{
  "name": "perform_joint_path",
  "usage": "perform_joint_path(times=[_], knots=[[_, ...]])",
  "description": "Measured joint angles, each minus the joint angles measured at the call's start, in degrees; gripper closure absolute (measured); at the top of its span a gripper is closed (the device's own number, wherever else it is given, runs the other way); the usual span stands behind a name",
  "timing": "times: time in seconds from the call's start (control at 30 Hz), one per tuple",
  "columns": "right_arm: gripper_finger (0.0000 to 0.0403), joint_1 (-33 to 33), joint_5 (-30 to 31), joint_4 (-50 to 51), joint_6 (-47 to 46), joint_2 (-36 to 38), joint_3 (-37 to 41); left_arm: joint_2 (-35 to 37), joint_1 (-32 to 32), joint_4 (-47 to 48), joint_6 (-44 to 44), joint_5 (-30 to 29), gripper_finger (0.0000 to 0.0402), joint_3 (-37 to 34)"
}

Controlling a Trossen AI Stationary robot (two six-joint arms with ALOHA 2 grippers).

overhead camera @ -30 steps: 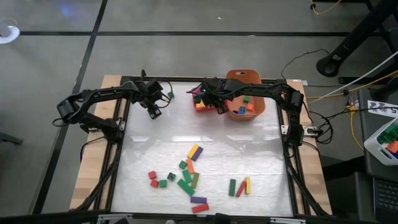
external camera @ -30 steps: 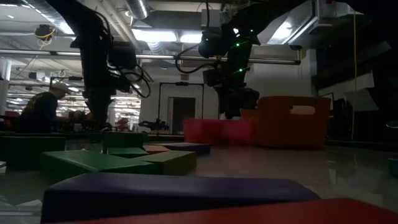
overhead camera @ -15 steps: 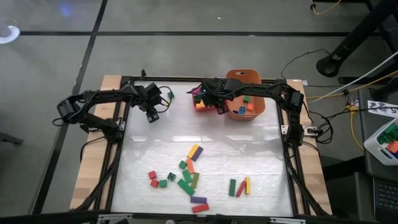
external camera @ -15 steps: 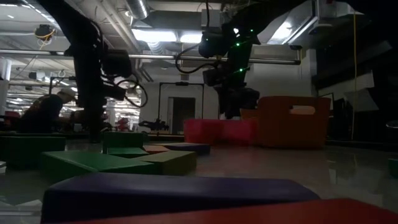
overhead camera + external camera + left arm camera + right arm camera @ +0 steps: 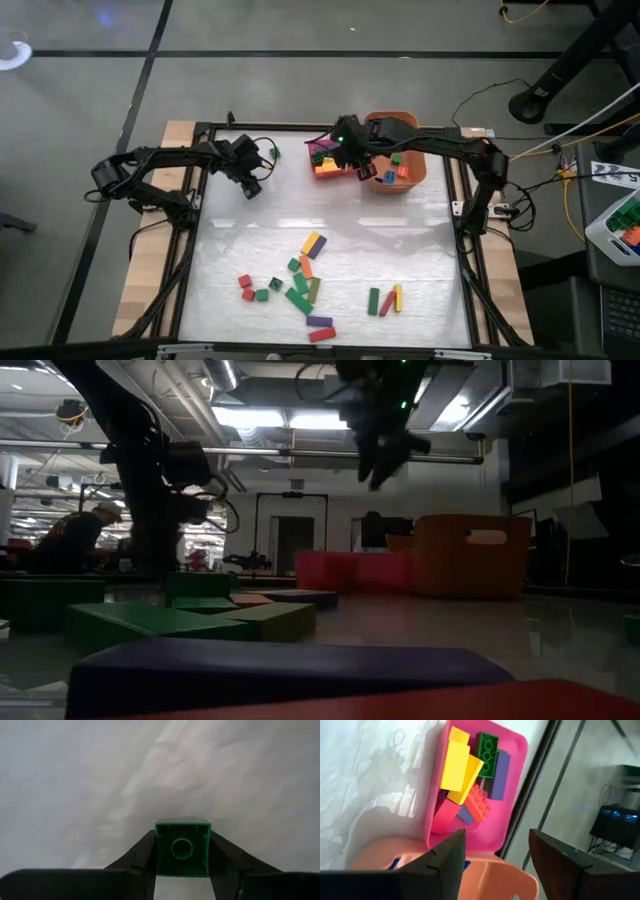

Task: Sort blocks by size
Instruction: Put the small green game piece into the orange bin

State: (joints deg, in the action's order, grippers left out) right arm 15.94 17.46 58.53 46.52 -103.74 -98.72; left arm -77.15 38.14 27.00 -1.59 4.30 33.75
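Observation:
My left gripper point(image 5: 250, 186) is at the table's far left, shut on a small green cube point(image 5: 182, 847). My right gripper point(image 5: 358, 166) is open and empty, raised above the place where the pink tray point(image 5: 322, 160) meets the orange tub point(image 5: 398, 162); it is high up in the low view point(image 5: 385, 455). The tray point(image 5: 512, 750) holds yellow, green, purple and red long blocks. The tub holds small cubes. Several loose blocks point(image 5: 300, 285) lie flat on the near half of the table. My left gripper pinches the green cube between its two fingers point(image 5: 147, 845), which lie on two opposite side faces point(image 5: 159, 850). The cube's hollow underside with its round tube faces the wrist camera. The white table surface shows beyond it; whether the cube touches it I cannot tell.
Three more blocks point(image 5: 385, 300) lie at the near right. Big green, purple and red blocks fill the low view's foreground point(image 5: 270, 665). The white table between the containers and the loose blocks is bare point(image 5: 330, 210). A person point(image 5: 70, 535) shows in the room behind.
My right gripper has risen from low over the pink tray and gone a little toward the table's right edge, so that the tray's blocks show. My left gripper has closed on the cube and hardly moved.

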Motion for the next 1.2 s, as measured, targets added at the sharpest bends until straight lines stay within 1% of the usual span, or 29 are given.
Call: perform_joint_path(times=[0.07,0.1,0.17,0.23,0.33,0.4,0.47,0.53,0.6,0.8,0.93,1.0,1.1,1.2], knots=[[0.0189,-0.9,0.02,1.46,-0.04,1.68,-0.38,-0.08,-0.95,-4.78,3.57,6.38,0.0284,-0.12],[0.0189,-1.46,0.04,2.11,-0.34,2.56,-0.39,-0.08,-1.56,-8.72,5.55,9.37,0.0284,-0.12],[0.0189,-2.62,0.02,3.75,-1.79,4.12,-0.41,-0.08,-3.29,-17.47,10.34,13.2,0.0284,-0.08],[0.0189,-3.92,0.0,5.79,-4.09,5.36,-0.41,-0.35,-5.73,-28.36,14.78,14.35,0.0284,-0.08],[0.0189,-6.1,0.03,9.46,-7.4,6.9,-0.41,-1.91,-9.7,-44.17,17.46,14.79,0.0284,0.13],[0.0189,-7.6,0.03,12.5,-9.34,7.69,-0.41,-3.95,-12.13,-51.47,18.02,14.19,0.0284,1.36],[0.0189,-9.27,0.06,15.2,-11.51,8.12,-0.41,-6.6,-14.26,-55.91,17.82,11.45,0.0284,3.93],[0.0189,-10.88,0.06,17.76,-13.46,8.39,-0.41,-10.08,-16.08,-58.33,16.48,8.51,0.0284,7.73],[0.0189,-12.44,0.67,19.61,-15.14,8.54,-0.41,-14.47,-17.33,-59.59,14.78,7.1,0.0284,12.35],[0.0189,-17.54,6.07,24.35,-21.11,8.54,-0.41,-29.5,-18.76,-60.87,12.99,6.03,0.0283,29.98],[0.0189,-21.35,7.96,28.85,-25.57,8.52,-0.41,-39.28,-18.69,-60.54,12.97,5.9,0.0261,40.88],[0.0189,-23.19,8.03,31.2,-28.63,8.5,-0.41,-43.4,-18.69,-60.57,13.14,5.86,0.0251,45.71],[0.0189,-26.12,7.78,31.53,-34.27,8.5,-0.09,-47.82,-18.69,-60.1,13.4,5.89,0.0237,51.03],[0.0189,-29.68,4.62,31.49,-37.49,8.43,-0.02,-49.25,-18.69,-58.19,12.85,5.88,0.0223,53.74]])
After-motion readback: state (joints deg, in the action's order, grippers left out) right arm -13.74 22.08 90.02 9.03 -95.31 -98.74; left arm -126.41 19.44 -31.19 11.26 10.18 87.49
